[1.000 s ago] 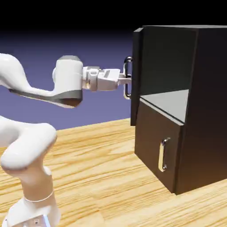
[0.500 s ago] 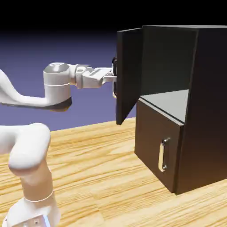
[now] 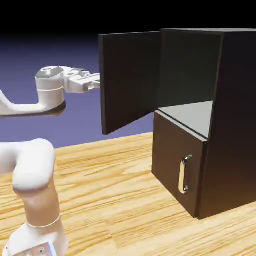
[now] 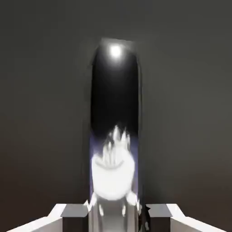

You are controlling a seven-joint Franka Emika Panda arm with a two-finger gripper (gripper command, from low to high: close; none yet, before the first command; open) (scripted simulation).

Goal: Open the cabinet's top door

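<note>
The gripper is grasping the top handle, which is lying directly ahead, between the two fingertips; its long axis is running up the hand view, crossing the line on which the jaws are closing. In the exterior view, the top door is standing well out from the cabinet, its free edge pointing left, and the gripper is reaching its handle side from the left, partly hidden by that edge. The coming pull is probably needing an arc around the hinge, the hand turning with the handle. One arm is working, so nearness is posing no choice. Counting: one gripper, one cabinet, two doors, two handles, the second sitting on the lower door.
</note>
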